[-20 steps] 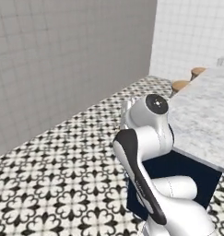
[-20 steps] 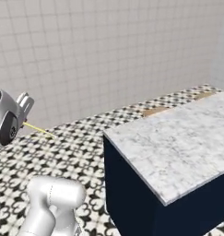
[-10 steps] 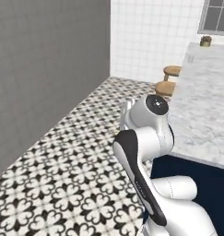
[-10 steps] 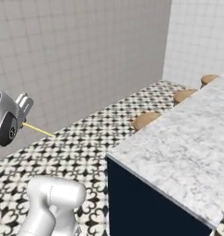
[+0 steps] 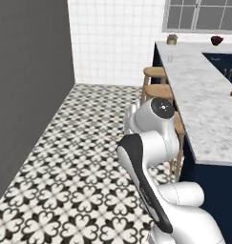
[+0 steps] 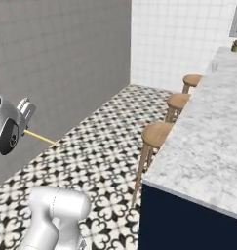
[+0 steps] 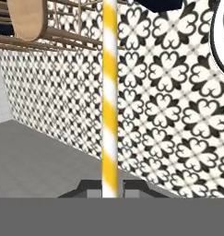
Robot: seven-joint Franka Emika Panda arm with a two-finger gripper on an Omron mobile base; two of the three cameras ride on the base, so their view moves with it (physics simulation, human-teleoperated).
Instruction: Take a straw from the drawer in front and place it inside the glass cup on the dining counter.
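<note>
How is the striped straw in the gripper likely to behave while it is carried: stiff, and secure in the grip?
The straw looks stiff: it runs dead straight from the gripper, with no visible sag in the right base view. It is probably very light, being so thin. Pinched near one end with a long free length, it may pivot or slip if bumped.

Arm folded high, hand point(image 6: 26, 113) clamped shut (fingers pinched tight).

Place: I read a home kitchen.
Signs, right: marbled dining counter point(image 5: 198, 90), wooden stools point(image 6: 157, 134) tucked beside it.
Far: white tiled wall point(image 5: 115, 38), window point(image 5: 198, 14).
</note>
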